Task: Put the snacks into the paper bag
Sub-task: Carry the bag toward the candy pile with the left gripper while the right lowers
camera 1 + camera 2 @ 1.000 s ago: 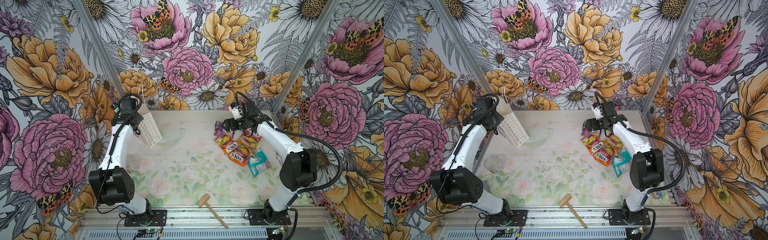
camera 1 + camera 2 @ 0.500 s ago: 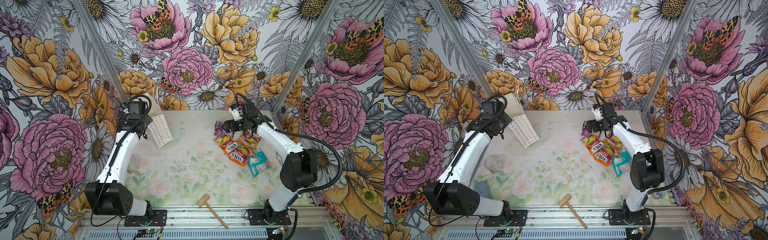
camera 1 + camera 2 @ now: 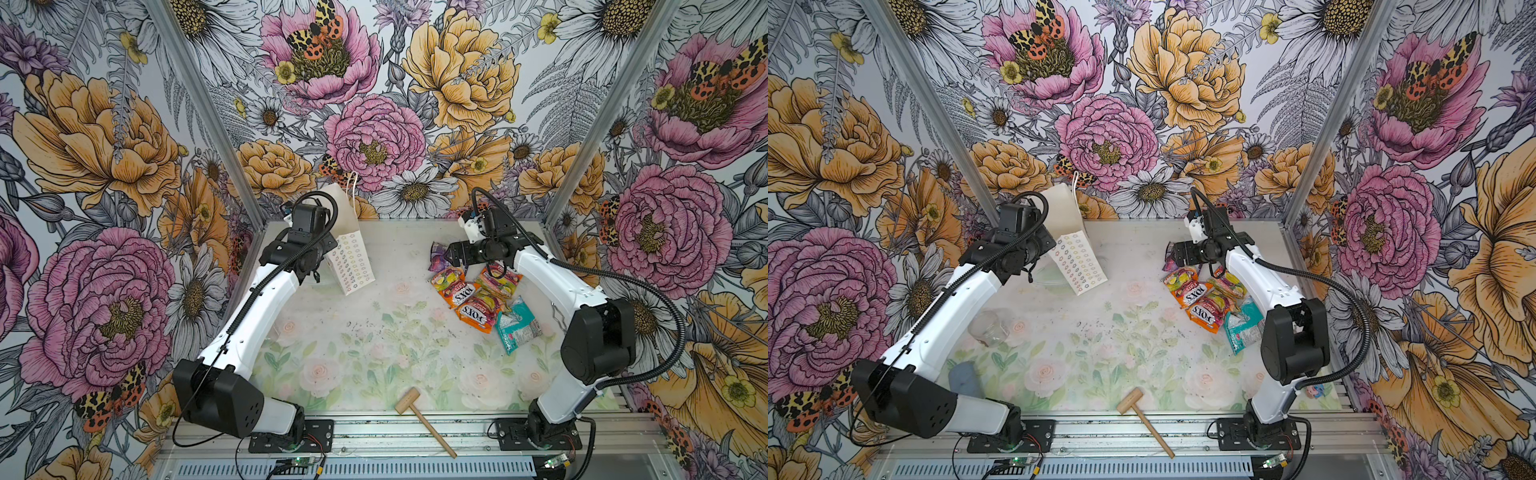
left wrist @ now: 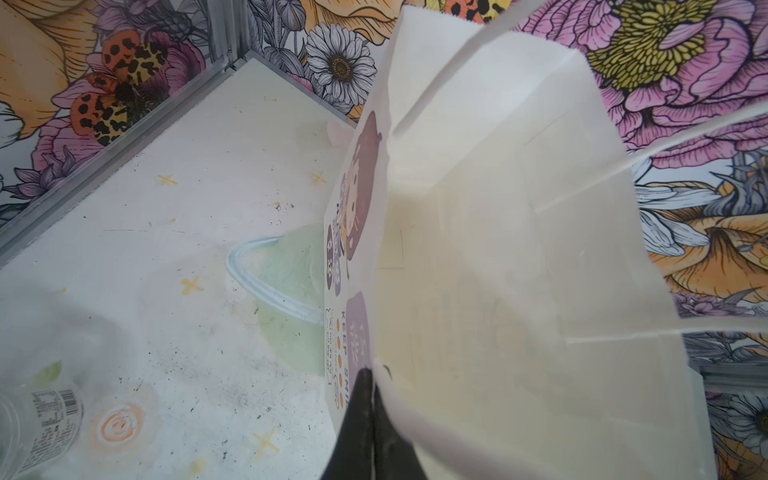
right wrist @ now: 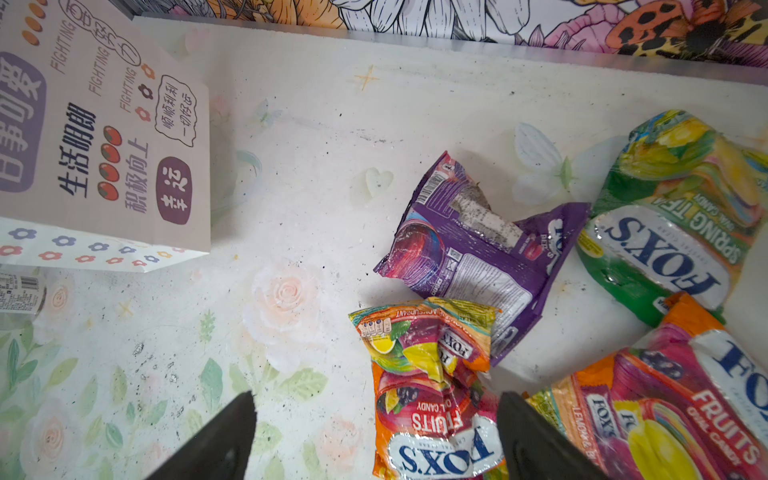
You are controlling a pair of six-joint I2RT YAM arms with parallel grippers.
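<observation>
The white paper bag [image 3: 353, 266] [image 3: 1079, 264] hangs tilted at the back left, its flower grid facing the front. My left gripper [image 4: 370, 374] is shut on the bag's rim, and the open mouth [image 4: 498, 249] shows an empty pale inside. The snacks lie in a loose pile at the back right: a purple packet [image 5: 469, 249] [image 3: 438, 255], an orange one [image 5: 432, 395] [image 3: 451, 286], a green one [image 5: 673, 216], a pink-red one [image 5: 665, 415] and a teal one [image 3: 517, 326]. My right gripper [image 5: 376, 397] [image 3: 451, 257] hovers open over the orange packet, holding nothing.
A wooden mallet [image 3: 424, 419] lies at the front edge. A clear jar [image 3: 988, 328] and a grey-blue lump [image 3: 963, 378] sit under the left arm. Flowered walls close in the left, back and right sides.
The left arm has carried the bag to the right, away from the left wall. The right gripper has stayed open over the snacks, almost still.
</observation>
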